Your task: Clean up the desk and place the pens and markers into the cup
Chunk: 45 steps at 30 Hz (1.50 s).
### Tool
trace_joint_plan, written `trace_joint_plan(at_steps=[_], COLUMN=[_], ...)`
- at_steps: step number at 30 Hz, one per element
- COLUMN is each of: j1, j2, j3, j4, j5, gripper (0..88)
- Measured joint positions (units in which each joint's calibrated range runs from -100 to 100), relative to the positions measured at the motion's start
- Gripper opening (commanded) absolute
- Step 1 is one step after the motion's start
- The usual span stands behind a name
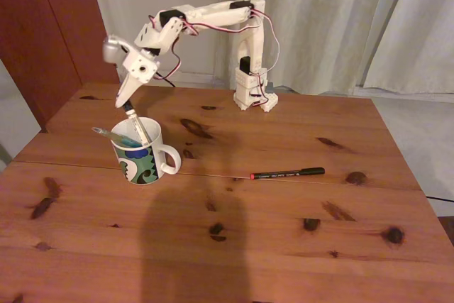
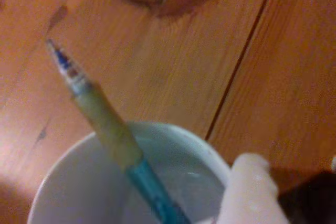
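Lowering a thick white-barrelled marker [image 1: 137,127] into the white ceramic cup with blue, green and black wavy pattern [image 1: 142,159]: marker tip-down inside the rim, its top pinched by the arm's fingers [image 1: 128,106] directly at twelve o'clock above the cup. Green-teal translucent pen [image 2: 118,141] already leans in the cup, in the wrist view pointing toward eleven o'clock. Thin black pen with red end [image 1: 287,172] lies on the knotty pine bench [image 1: 284,246], at three o'clock from the cup, well apart. Next move probably calls for release, then fetching it. No legible writing.
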Motion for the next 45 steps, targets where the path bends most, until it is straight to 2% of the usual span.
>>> trace_joint_plan(at_steps=[8, 16, 25, 31, 37, 45], j1=[-1.1, -1.2, -2.4, -7.9, -17.5, -30.3], j2=[-12.9, -20.9, -31.5, -36.9, -41.5, -44.2], j3=[10.8, 14.0, 14.0, 14.0, 14.4, 23.8], j4=[0.0, 0.5, 14.5, 30.3, 43.6, 44.2], j5=[0.0, 0.0, 0.4, 2.2, 2.2, 2.4], gripper=[12.0, 12.0, 12.0, 12.0, 12.0, 12.3])
